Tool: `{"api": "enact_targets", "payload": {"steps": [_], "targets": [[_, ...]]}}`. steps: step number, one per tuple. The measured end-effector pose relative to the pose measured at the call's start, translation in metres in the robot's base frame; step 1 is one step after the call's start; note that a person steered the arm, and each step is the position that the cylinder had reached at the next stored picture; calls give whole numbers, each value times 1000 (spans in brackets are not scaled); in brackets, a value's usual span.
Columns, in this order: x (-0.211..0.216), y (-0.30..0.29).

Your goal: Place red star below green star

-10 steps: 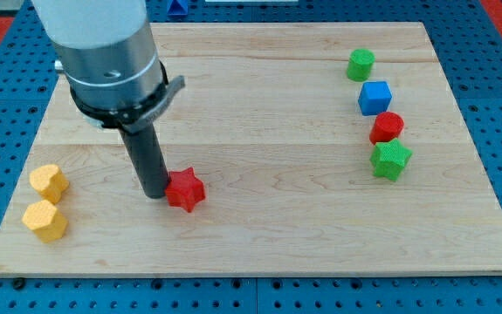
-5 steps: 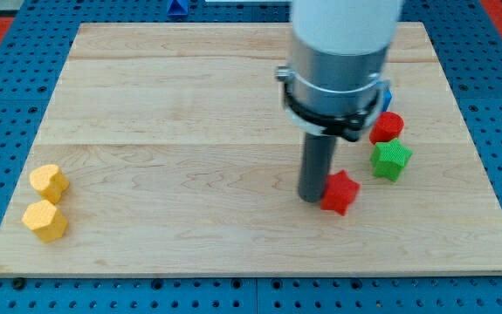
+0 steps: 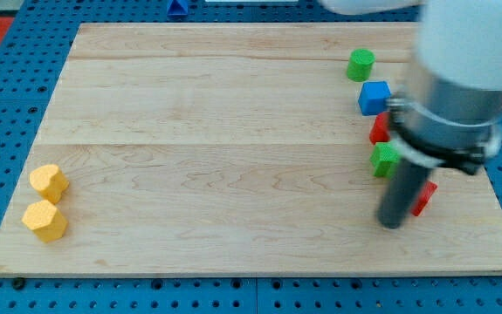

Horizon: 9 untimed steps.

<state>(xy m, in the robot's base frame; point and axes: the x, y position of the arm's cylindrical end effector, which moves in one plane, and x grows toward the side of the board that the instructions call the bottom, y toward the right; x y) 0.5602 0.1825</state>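
The red star (image 3: pixel 424 199) lies near the board's right side, mostly hidden behind my rod. Only its right edge shows. My tip (image 3: pixel 392 223) rests on the board just left of and slightly below the red star, touching it. The green star (image 3: pixel 382 160) sits just above, partly covered by the arm. The red star lies below and slightly right of the green star.
A red cylinder (image 3: pixel 379 129), a blue cube (image 3: pixel 374 97) and a green cylinder (image 3: pixel 361 64) line up above the green star. Two yellow blocks (image 3: pixel 48 182) (image 3: pixel 44 221) sit at the board's left edge. The board's right edge (image 3: pixel 495 201) is close to the red star.
My tip has pushed the red star from the board's left-centre far to the right, ending beneath the green star. The other blocks have not moved.
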Motion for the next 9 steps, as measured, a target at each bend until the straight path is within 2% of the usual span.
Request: {"api": "enact_targets", "payload": {"steps": [1, 3, 6, 8, 9], "targets": [[0, 53], [-14, 87], [-17, 23], [-9, 26], [37, -10]]}}
